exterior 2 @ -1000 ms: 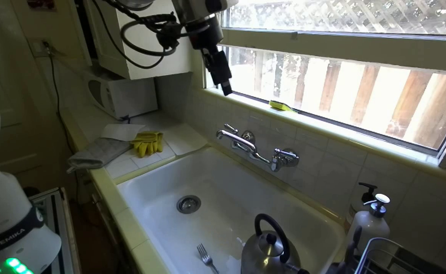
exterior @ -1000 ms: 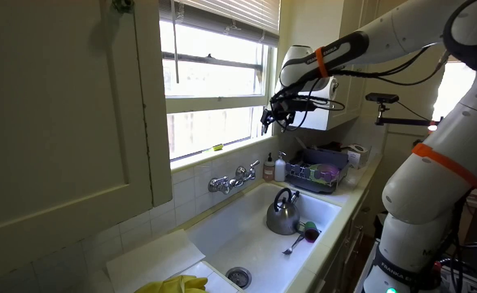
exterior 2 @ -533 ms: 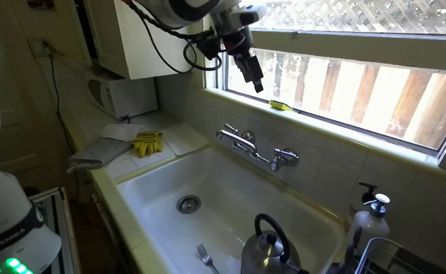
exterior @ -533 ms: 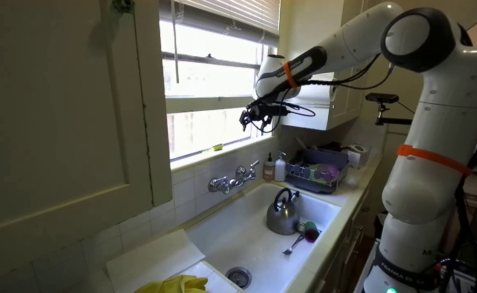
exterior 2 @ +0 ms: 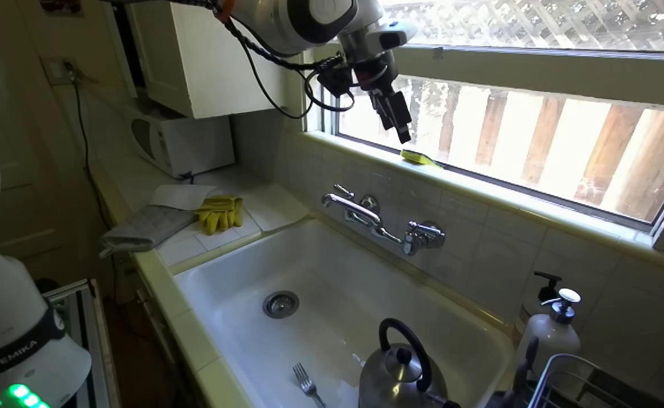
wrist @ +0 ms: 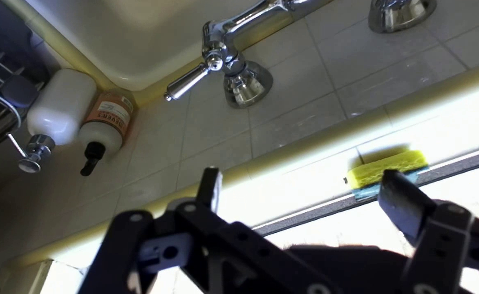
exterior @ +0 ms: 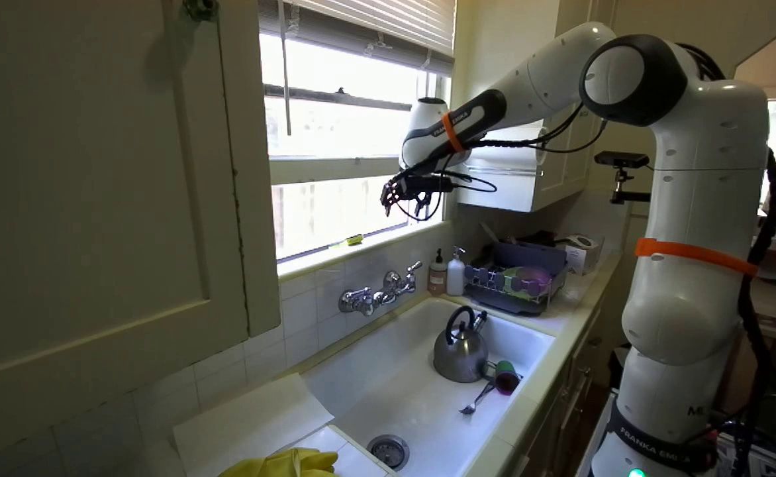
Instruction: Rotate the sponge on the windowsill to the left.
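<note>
The sponge (exterior 2: 417, 157) is yellow with a blue-green scrub layer and lies on the windowsill (exterior 2: 536, 205) against the window frame. It also shows in an exterior view (exterior: 355, 240) and in the wrist view (wrist: 386, 166). My gripper (wrist: 301, 174) is open, with nothing between its fingers. It hangs above the sill (exterior: 403, 211), apart from the sponge. In the wrist view the right finger (wrist: 403, 204) overlaps part of the sponge's lower edge. The left finger (wrist: 209, 188) stands well to the left of it.
The open window's lower rail (exterior 2: 536, 73) crosses near the wrist's height. A chrome faucet (exterior 2: 366, 212) juts from the tiled wall below the sill. A kettle (exterior: 461, 354) stands in the sink. A white soap bottle (wrist: 61, 106) and a brown soap bottle (wrist: 106, 118) stand by the dish rack (exterior: 514, 281).
The arm has swung along the sill towards the sponge, leftward in one exterior view and rightward in the other, and the gripper is now slightly lower than half a second ago. The sponge has not moved.
</note>
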Controlling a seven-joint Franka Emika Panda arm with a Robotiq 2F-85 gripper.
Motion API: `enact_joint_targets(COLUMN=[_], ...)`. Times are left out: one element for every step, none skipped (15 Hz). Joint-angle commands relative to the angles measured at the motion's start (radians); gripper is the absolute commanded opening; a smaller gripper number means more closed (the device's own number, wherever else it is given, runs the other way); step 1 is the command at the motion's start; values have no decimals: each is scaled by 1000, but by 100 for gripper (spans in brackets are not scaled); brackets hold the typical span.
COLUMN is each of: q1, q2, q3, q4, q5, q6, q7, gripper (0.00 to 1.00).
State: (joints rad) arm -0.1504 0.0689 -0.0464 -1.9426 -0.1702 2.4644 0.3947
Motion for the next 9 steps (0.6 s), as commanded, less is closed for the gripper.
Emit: enact_joint_targets(q1=[25,25,28,32,36,39,41,40,42], q2=[0,0,27,48,62,80,95,115,133], q3=[-27,-27,-25,-26,-30,-30,-35,-32,-32], q4=[4,4,28,46,56,73,86,100,116], q5=[6,6,5,13,7,27,33,72,91], q6=[-3,-3,4,17,30,42,48,58,57], q7=[-6,-6,12,18,28,21,23,-5,-14], gripper=[100,100,100,100,100,100,100,100,100])
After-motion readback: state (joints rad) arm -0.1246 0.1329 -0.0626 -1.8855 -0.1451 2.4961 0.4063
